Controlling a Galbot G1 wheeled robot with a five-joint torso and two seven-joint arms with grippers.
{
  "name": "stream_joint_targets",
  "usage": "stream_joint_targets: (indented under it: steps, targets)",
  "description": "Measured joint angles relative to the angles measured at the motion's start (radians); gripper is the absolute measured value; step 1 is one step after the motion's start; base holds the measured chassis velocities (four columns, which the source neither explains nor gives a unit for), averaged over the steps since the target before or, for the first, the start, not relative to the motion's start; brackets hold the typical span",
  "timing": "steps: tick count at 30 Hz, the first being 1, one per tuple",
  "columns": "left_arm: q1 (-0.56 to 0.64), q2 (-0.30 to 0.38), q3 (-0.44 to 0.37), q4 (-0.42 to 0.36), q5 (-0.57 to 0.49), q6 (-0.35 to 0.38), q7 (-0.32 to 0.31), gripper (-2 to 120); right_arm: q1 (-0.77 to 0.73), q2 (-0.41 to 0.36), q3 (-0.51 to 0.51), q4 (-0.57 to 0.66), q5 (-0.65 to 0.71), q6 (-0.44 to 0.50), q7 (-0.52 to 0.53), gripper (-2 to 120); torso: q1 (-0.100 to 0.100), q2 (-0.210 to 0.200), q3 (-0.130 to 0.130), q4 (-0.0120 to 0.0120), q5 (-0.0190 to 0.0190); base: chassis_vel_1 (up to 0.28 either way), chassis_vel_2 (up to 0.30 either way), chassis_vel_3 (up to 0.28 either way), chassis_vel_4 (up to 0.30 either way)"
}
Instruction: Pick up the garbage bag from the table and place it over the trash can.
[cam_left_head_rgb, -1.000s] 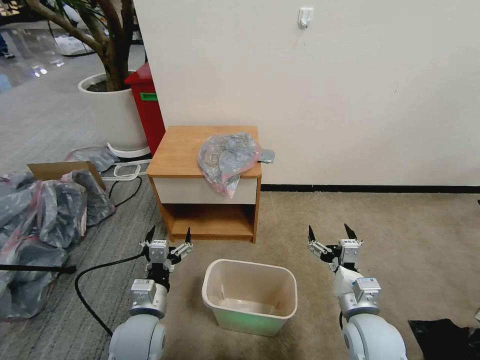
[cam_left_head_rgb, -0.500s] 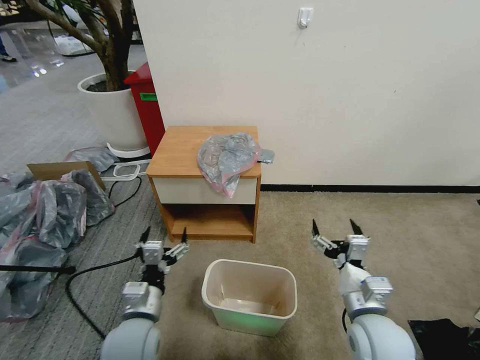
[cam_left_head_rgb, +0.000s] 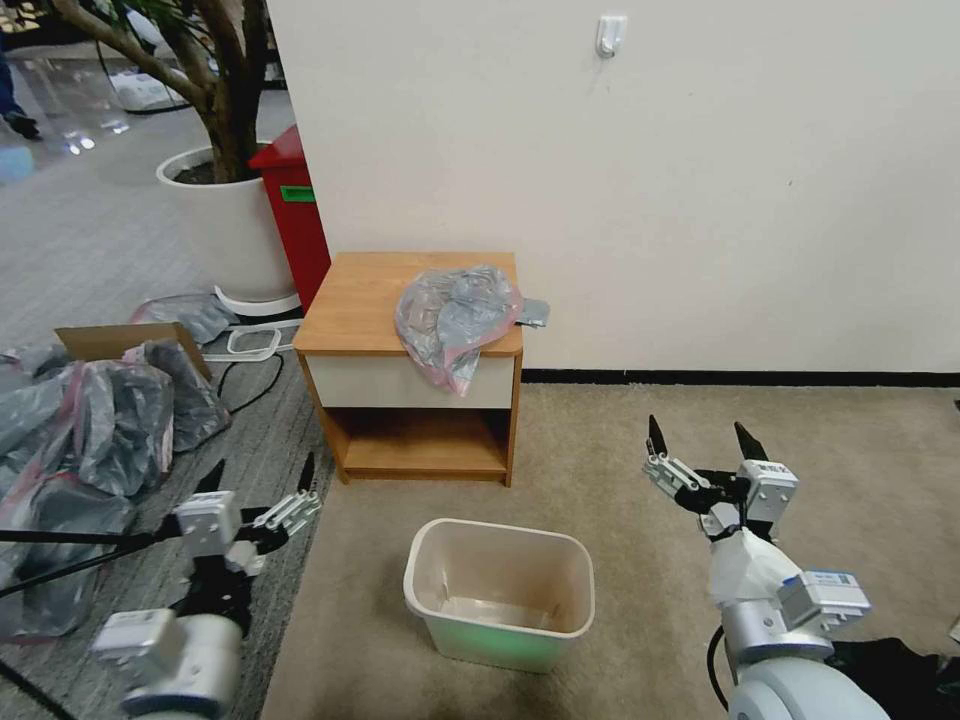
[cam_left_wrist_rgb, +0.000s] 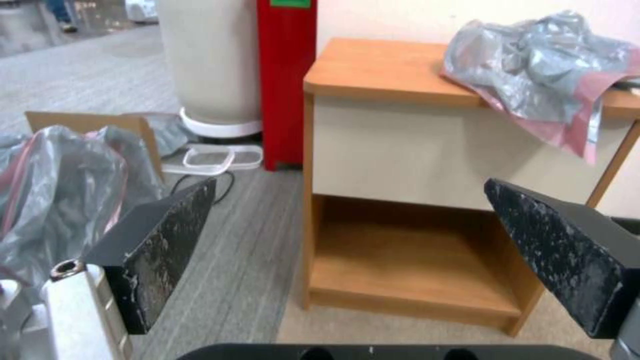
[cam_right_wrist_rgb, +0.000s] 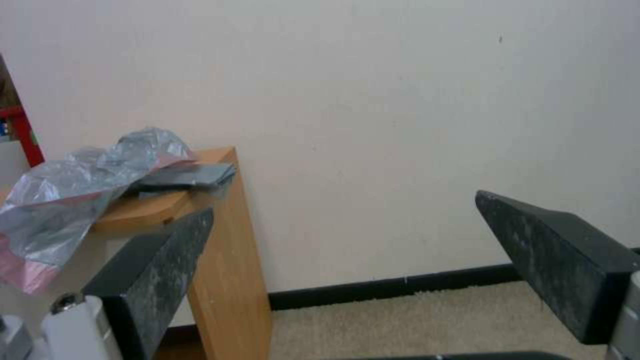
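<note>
The crinkly grey garbage bag (cam_left_head_rgb: 455, 318) with its pink rim lies on the right part of the light-wood table (cam_left_head_rgb: 360, 300), one corner drooping over the white drawer front; it also shows as the garbage bag (cam_left_wrist_rgb: 540, 75) and the garbage bag (cam_right_wrist_rgb: 87, 185) in the wrist views. The cream trash can (cam_left_head_rgb: 500, 590) stands upright and hollow on the carpet in front of the table. My left gripper (cam_left_head_rgb: 260, 480) hovers open, left of the can. My right gripper (cam_left_head_rgb: 705, 440) hangs open to the can's right, nothing between its fingers.
A heap of grey bags (cam_left_head_rgb: 80, 440) with a cardboard box sits on the floor at left, black cables (cam_left_head_rgb: 60, 560) running past it. A tall red bin (cam_left_head_rgb: 295, 215) and a white planter (cam_left_head_rgb: 230, 225) stand behind the table. The wall (cam_left_head_rgb: 650, 180) backs the table.
Both arms have swung outward: the left gripper moved left and higher, away from the can, and the right gripper moved right and slightly up. Both stayed open. Bag and can have not moved.
</note>
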Motion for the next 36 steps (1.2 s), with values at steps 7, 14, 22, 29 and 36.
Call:
stream_joint_targets:
  steps: [7, 14, 22, 29, 36]
  targets:
    - [0.012, 0.012, -0.002, 0.0, -0.002, -0.004, -0.002, 100, -0.007, 0.003, 0.0, 0.006, -0.002, 0.001, 0.0, 100, 0.0, 0.0, 0.0, -0.0001, -0.0001, 0.0, 0.0, 0.0, 0.0]
    - [0.053, 0.062, -0.002, 0.005, 0.004, -0.041, -0.003, 100, -0.024, 0.001, 0.004, 0.022, -0.003, 0.003, -0.001, 100, 0.0, 0.0, 0.0, -0.0001, 0.0001, 0.0, 0.0, 0.0, 0.0]
    - [0.055, 0.083, 0.002, 0.007, -0.004, -0.053, -0.003, 100, -0.031, 0.004, 0.005, 0.028, -0.003, 0.004, -0.002, 100, 0.0, 0.0, 0.0, -0.0002, 0.0001, 0.0, 0.0, 0.0, 0.0]
    - [0.055, 0.089, 0.004, 0.008, -0.006, -0.058, -0.002, 100, -0.043, 0.003, 0.005, 0.033, -0.004, 0.005, -0.002, 100, 0.0, 0.0, 0.0, -0.0001, 0.0001, 0.0, 0.0, 0.0, 0.0]
    - [0.056, 0.088, 0.004, 0.009, -0.008, -0.061, -0.002, 100, -0.048, 0.006, 0.005, 0.037, -0.005, 0.005, -0.002, 100, 0.0, 0.0, 0.0, -0.0001, 0.0001, 0.0, 0.0, 0.0, 0.0]
